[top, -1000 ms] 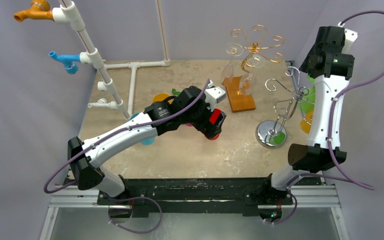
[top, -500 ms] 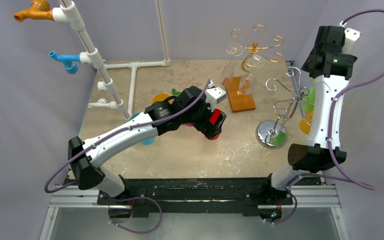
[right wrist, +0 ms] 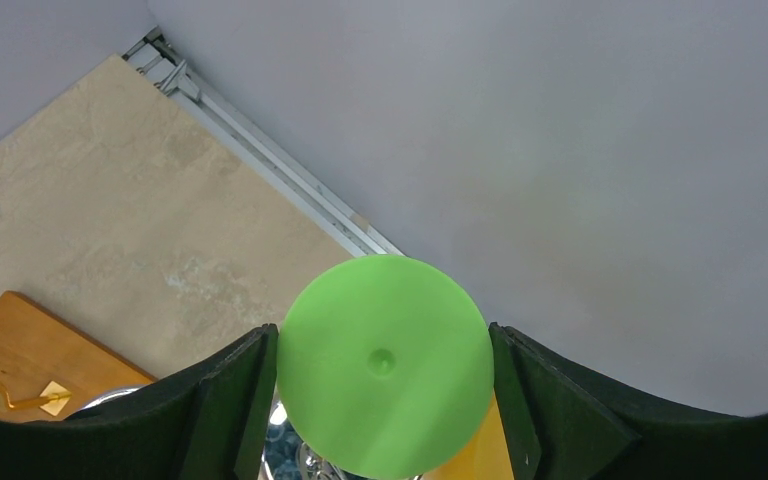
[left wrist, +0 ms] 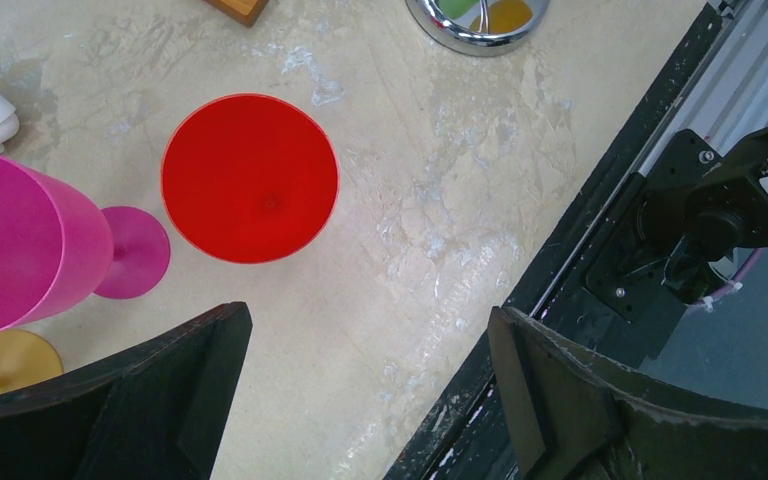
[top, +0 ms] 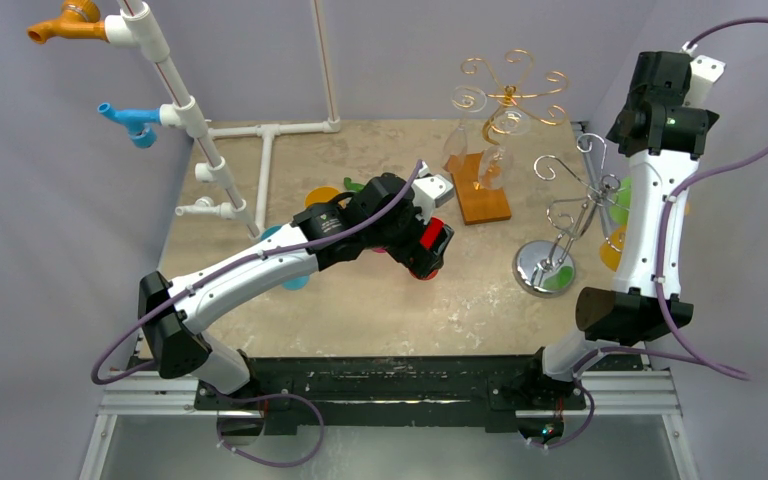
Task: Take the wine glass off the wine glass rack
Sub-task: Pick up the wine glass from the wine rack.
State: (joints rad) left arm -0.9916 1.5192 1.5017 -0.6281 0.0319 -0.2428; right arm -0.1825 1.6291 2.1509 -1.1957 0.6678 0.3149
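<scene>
My right gripper is raised over the silver wire rack at the right. Its two fingers touch both sides of the round foot of a green wine glass that hangs on the rack; the green bowl shows beside the arm in the top view. An orange glass hangs just below it. My left gripper is open and empty above the table's middle, with a red glass and a pink glass standing under it.
A gold wire rack with clear glasses stands on a wooden block at the back. A white pipe frame with orange and blue fittings is at the back left. The table's near black rail lies along the front edge.
The silver rack's hooks and base have shifted slightly to the right with my right wrist. The left arm has stayed almost still.
</scene>
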